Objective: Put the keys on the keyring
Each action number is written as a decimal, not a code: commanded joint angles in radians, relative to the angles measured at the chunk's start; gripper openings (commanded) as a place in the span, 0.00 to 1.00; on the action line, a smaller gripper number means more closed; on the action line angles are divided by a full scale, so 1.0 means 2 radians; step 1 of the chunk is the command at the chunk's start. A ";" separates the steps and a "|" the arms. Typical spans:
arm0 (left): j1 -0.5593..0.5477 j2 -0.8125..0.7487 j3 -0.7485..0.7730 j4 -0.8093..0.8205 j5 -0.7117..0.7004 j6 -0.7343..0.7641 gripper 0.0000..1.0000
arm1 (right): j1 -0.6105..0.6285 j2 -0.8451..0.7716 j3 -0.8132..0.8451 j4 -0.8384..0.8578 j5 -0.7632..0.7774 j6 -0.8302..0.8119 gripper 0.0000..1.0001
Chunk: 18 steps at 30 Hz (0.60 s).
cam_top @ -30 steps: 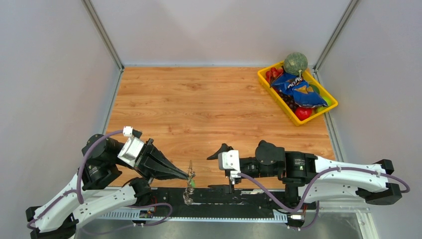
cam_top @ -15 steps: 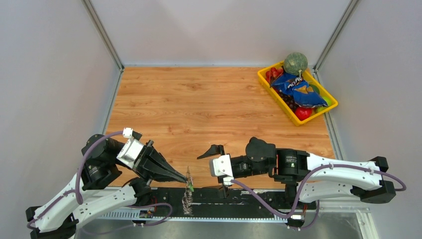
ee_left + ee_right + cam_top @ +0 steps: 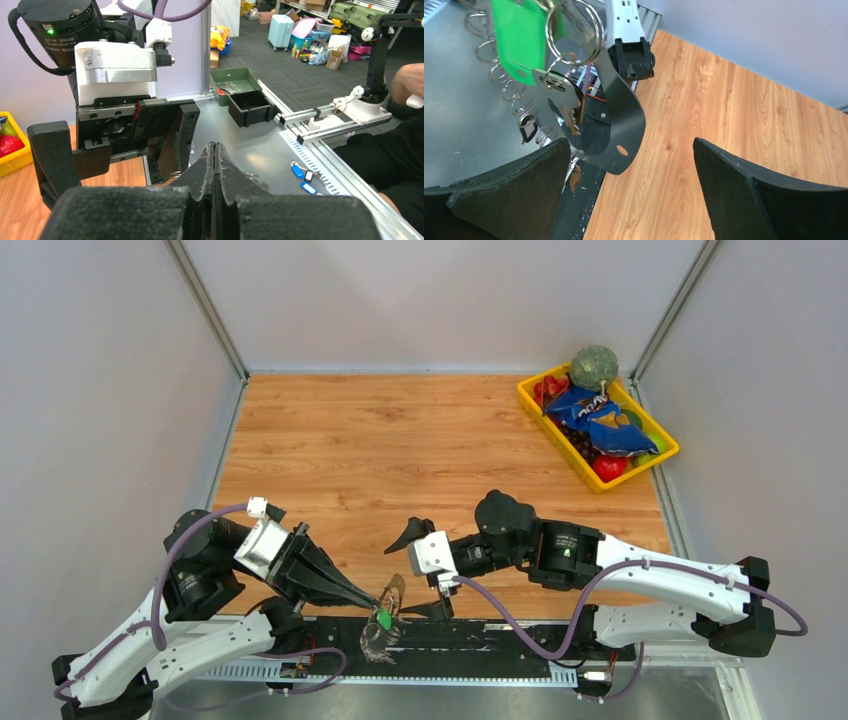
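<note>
My left gripper [image 3: 376,601] [image 3: 214,147] is shut at the near table edge, pinching the keys. Their green tag [image 3: 383,619] [image 3: 514,35] hangs just past its tips, with a split ring [image 3: 574,25], a silver key [image 3: 564,100] and a flat dark metal piece [image 3: 624,125] [image 3: 392,590]. The keyring [image 3: 378,642] hangs below them over the black base, and its fringe of small rings [image 3: 504,85] curves down the left of the right wrist view. I cannot tell how the two are joined. My right gripper [image 3: 402,582] [image 3: 630,150] is open and empty, its jaws either side of the flat piece without touching it.
A yellow tray [image 3: 665,455] of snacks and fruit stands at the far right corner. The black base rail [image 3: 480,635] runs along the near edge. In the left wrist view, blue key tags [image 3: 302,175] lie on the grey bench beside a black bin [image 3: 250,107].
My right gripper has moved left, up to the hanging bunch. The flat piece has turned from edge-on to face-on. My left gripper has barely moved.
</note>
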 commanded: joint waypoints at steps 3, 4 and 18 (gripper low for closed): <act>0.000 -0.005 0.010 0.019 0.006 0.005 0.00 | -0.005 -0.004 0.019 0.018 -0.076 0.000 0.98; 0.000 -0.005 0.010 0.018 0.006 0.007 0.00 | -0.006 -0.005 0.016 0.017 -0.081 0.001 0.97; 0.000 0.000 0.014 0.019 0.005 0.007 0.00 | -0.008 0.016 0.007 0.017 -0.112 0.042 0.69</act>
